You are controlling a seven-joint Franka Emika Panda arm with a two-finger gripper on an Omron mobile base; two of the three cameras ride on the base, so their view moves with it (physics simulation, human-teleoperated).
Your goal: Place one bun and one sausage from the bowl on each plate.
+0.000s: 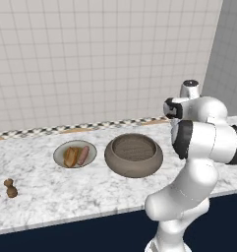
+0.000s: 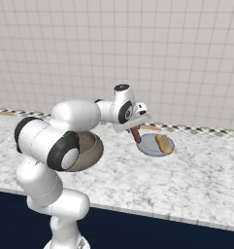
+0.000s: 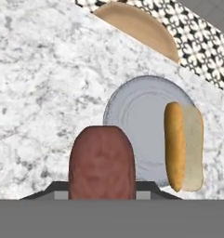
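1. My claw (image 2: 136, 130) is pinched tight on a reddish-brown sausage (image 3: 102, 161) — in the hand view it stands up between my finger tips, its rounded end pointing away from me.
2. From the right base view the sausage hangs below my hand, just above the near-left rim of the bluish-grey plate (image 2: 148, 147); I cannot tell whether its tip touches the plate.
3. That plate (image 3: 132, 111) already carries a bun (image 3: 183, 146) on its right half in the hand view, the golden crust side nearer the middle and the pale cut side toward the rim.
4. The big brown-grey bowl (image 1: 133, 155) sits at the middle of the marble counter (image 1: 51, 197); its ribbed inside looks bare from the left base view.
5. Left of the bowl lies the other plate (image 1: 61, 152) — it holds one bun (image 1: 71, 157) and one sausage (image 1: 83, 155), side by side.
6. Two small brown shakers (image 1: 11, 188) stand near the counter's left front edge, well apart from the plates.
7. In the hand view a tan round board (image 3: 141, 28) leans by the patterned strip (image 3: 201, 46) at the foot of the wall, beyond the plate.
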